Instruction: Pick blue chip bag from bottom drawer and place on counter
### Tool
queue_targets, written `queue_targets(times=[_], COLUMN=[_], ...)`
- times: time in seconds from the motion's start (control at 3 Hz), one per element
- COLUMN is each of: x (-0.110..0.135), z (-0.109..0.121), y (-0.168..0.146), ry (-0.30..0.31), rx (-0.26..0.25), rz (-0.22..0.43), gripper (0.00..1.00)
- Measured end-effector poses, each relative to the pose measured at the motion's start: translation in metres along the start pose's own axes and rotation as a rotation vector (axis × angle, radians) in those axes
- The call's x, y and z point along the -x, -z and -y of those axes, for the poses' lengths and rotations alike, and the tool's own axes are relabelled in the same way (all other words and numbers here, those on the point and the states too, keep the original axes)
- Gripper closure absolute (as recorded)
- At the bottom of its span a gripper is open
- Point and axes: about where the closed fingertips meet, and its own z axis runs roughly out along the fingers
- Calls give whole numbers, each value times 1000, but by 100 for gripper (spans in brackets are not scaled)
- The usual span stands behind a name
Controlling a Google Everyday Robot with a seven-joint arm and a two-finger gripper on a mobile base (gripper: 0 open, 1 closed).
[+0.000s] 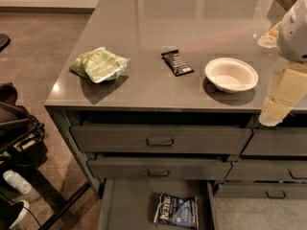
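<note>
The blue chip bag [176, 211] lies flat on the floor of the open bottom drawer [129, 205], near the drawer's right side. The dark-grey counter [158, 23] spans the top of the cabinets. My gripper [274, 113] hangs at the right edge of the view, over the counter's front edge and to the right of a white bowl. It is well above and to the right of the blue bag and holds nothing that I can see. Its white arm housing [295, 30] rises above it.
On the counter lie a green chip bag [99, 63], a slim black candy bar [177, 62] and a white bowl [231, 74]. Two upper drawers [158, 140] stand slightly open above the bottom one. Dark bags and a bottle [17, 181] sit on the floor at left.
</note>
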Motion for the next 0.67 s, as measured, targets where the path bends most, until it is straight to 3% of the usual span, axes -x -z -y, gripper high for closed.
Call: queue_targets(times=[0.33, 0.67], x=[0, -10], z=[0, -13], y=[1, -16], ry=[2, -35], rx=[-7, -13], rz=[5, 37], gripper=[0, 0])
